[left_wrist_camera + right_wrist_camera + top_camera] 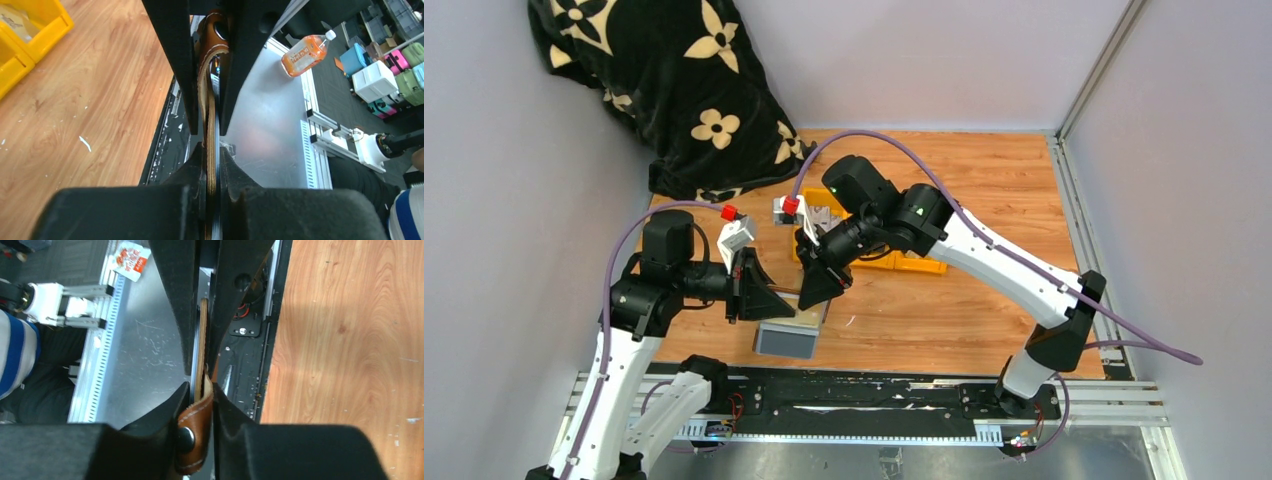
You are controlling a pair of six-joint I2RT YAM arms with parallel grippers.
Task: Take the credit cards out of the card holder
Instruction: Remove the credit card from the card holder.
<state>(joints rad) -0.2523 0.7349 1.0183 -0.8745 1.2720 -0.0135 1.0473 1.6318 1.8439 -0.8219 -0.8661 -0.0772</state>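
Observation:
The card holder (786,340), brown leather with a grey face, hangs above the table's near edge between my two grippers. My left gripper (786,293) comes in from the left and is shut on its thin tan edge (211,130). My right gripper (812,298) comes in from the right and is slightly open around the brown snap tab (197,432). In the left wrist view my left gripper (212,152) faces the right gripper's fingers (175,60) across the leather. In the right wrist view my right gripper (201,389) is slightly open around the tab. A dark thin edge lies beside the leather; whether it is a credit card I cannot tell.
Yellow plastic bins (874,258) stand just behind the right gripper, also seen as bins (25,35) in the left wrist view. A black flowered blanket (664,80) is heaped at the back left. The black base rail (874,400) runs along the table's near edge.

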